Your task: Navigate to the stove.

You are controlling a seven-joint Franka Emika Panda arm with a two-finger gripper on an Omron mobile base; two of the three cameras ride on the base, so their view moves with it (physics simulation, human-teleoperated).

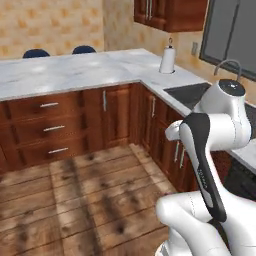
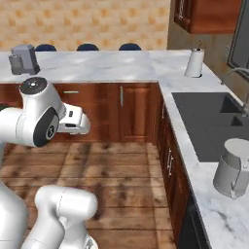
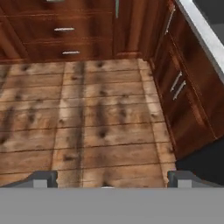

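With its two dark fingers (image 3: 109, 179) spread apart and holding nothing above the plank floor (image 3: 96, 122), the base faces the recessed black sink (image 2: 209, 121), so it should likely turn slowly until a black glass cooktop appears.

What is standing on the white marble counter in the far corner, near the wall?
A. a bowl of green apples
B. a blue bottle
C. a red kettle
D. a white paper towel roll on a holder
D: a tall white paper towel roll stands upright on the white marble counter in the corner, beyond the recessed black sink.
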